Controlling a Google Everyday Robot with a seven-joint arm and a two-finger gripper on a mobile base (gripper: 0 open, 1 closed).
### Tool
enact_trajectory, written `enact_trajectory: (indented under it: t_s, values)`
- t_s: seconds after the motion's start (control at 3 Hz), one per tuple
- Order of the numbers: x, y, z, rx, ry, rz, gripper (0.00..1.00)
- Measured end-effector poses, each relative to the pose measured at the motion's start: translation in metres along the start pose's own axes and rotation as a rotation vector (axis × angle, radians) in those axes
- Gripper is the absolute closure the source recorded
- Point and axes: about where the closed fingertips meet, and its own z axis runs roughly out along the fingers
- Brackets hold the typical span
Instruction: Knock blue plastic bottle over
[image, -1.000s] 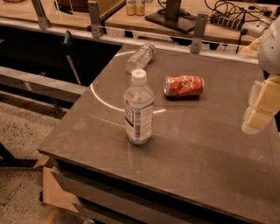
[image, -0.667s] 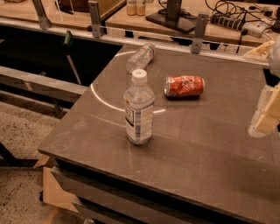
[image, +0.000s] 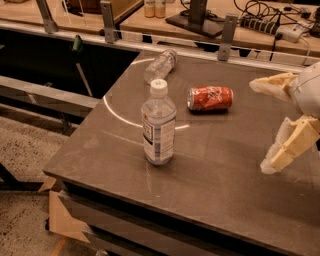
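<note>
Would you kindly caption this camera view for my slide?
Open claw hovers right of the upright water bottle; can lies behind.

Blue plastic bottle (image: 159, 125) upright on dark table (image: 225, 195), white cap on, label facing camera, near front-left part of top. Red soda can (image: 210, 98) on its side just behind and to right of it, not touching. Smaller clear bottle (image: 160, 65) lying down further back near table's far edge. Pale curved line (image: 114, 113) runs across tabletop behind blue bottle. Gripper (image: 259, 127) at right edge of shot, above table, cream fingers (image: 291, 144) spread wide, tips pointing left toward bottle, well apart from it. Workbench with power strip (image: 262, 26) behind.
</note>
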Motion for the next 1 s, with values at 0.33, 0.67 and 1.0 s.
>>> enact_trajectory:
  t_s: [0.33, 0.67, 1.0]
  values:
    - [-0.023, 0.005, 0.0, -0.017, -0.083, 0.007, 0.0]
    - [-0.02, 0.006, 0.007, -0.005, -0.11, 0.035, 0.0]
    - [-0.038, 0.0, 0.043, -0.026, -0.219, 0.035, 0.0]
